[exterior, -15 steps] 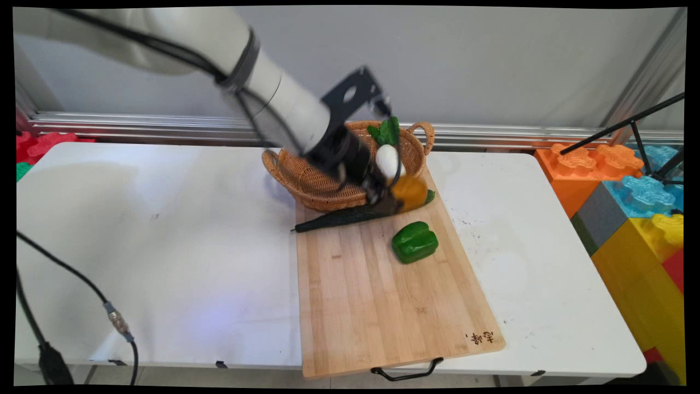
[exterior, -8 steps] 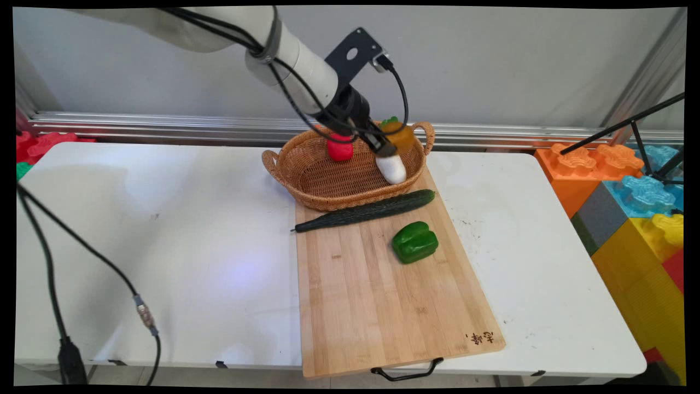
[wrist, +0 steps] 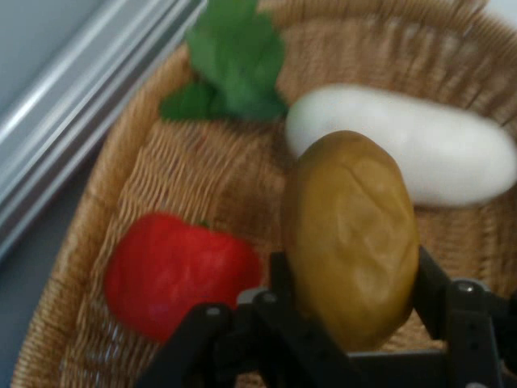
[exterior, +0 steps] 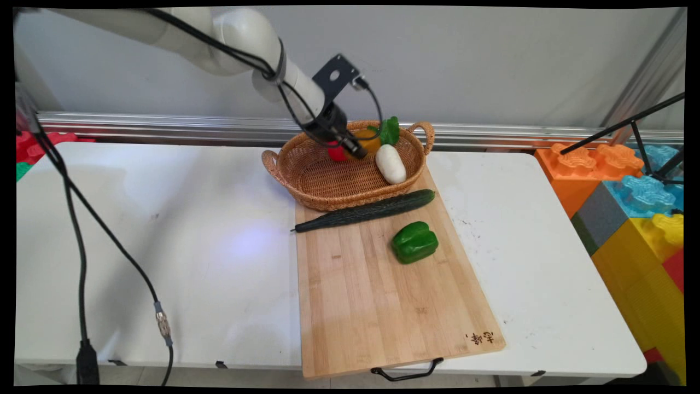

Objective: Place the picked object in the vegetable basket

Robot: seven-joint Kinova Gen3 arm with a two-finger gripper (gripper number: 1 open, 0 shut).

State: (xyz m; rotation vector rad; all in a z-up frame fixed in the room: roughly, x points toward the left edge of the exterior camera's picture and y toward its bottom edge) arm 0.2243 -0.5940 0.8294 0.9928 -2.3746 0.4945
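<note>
Wicker basket (exterior: pixel 317 180) under tool (wrist: pixel 351 279) gripping potato (wrist: pixel 351 234).

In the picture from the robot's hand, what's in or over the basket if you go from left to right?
Red tomato → yellow-brown potato, held between the jaws → white radish. The radish's green leaves lie above the tomato and potato, so they have no clear place in the row. All but the potato sit in the wicker basket.
</note>
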